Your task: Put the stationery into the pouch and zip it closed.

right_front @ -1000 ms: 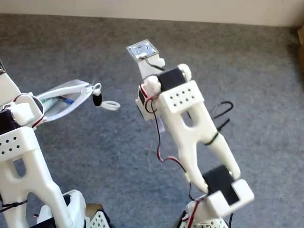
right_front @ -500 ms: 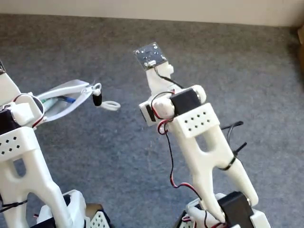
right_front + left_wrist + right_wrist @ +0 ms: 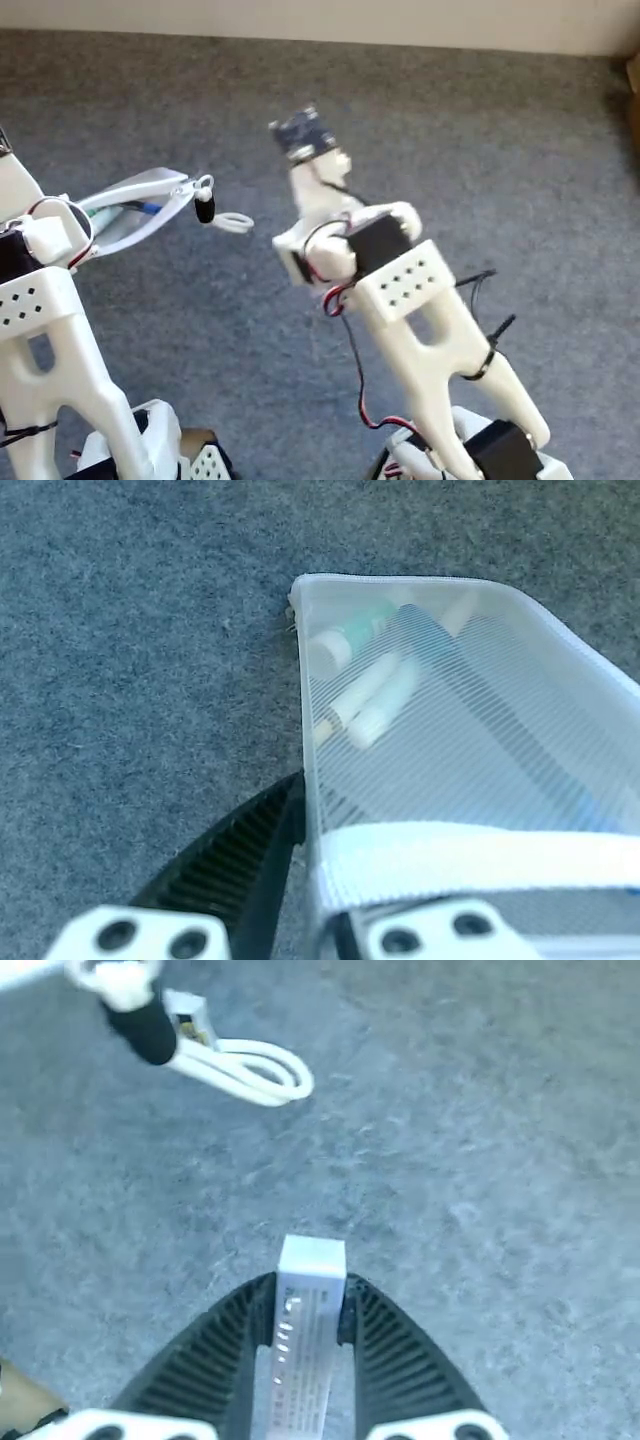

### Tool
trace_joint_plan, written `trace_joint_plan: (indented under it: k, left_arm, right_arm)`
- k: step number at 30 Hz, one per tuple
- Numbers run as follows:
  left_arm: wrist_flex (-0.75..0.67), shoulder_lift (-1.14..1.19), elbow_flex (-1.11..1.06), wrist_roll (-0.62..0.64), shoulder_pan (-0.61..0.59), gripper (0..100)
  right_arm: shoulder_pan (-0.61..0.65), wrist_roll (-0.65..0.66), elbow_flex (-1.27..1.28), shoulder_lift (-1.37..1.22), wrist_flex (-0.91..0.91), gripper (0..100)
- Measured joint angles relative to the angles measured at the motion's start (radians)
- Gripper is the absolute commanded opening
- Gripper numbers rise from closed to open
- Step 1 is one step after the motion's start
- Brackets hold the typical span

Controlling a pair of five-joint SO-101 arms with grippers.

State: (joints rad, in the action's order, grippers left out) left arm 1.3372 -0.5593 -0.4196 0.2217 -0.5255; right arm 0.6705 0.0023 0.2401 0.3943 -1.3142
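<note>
The translucent white mesh pouch [image 3: 450, 720] hangs from my left gripper [image 3: 315, 815], which is shut on its white banded edge. Several pens lie inside it, among them white ones [image 3: 365, 695] and a green-tipped one [image 3: 350, 635]. From above, the pouch [image 3: 140, 200] lies open at the left, with blue and green stationery [image 3: 135, 210] showing in its mouth. Its zipper pull has a black bead [image 3: 205, 211] and a white cord loop [image 3: 234, 222]. My right gripper [image 3: 310, 1295] is shut on a small white eraser-like block [image 3: 305, 1350], a short way from the zipper pull [image 3: 145, 1025].
Grey carpet [image 3: 520, 150] covers the whole work surface. The right arm [image 3: 395, 275] stands over the middle and hides its own gripper from above. The left arm's base [image 3: 50, 340] rises at the near left. A pale wall edge runs along the far side.
The right arm has drawn back toward its base, and its wrist has swung left toward the pouch's zipper pull, still holding the white block. The left arm and pouch have stayed still.
</note>
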Motion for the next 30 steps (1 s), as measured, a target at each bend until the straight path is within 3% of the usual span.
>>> trace_joint_plan:
  k: [12, 21, 30]
  left_arm:
    - [0.0, 0.0, 0.0, 0.0, 0.0, 1]
    - [0.0, 0.0, 0.0, 0.0, 0.0, 1]
    - [0.0, 0.0, 0.0, 0.0, 0.002, 1]
  right_arm:
    - [0.049, 0.0, 0.11, 0.081, 0.101, 0.5]
    - [0.049, 0.0, 0.387, 0.31, 0.37, 0.5]
    - [0.049, 0.0, 0.509, 0.446, 0.545, 0.5]
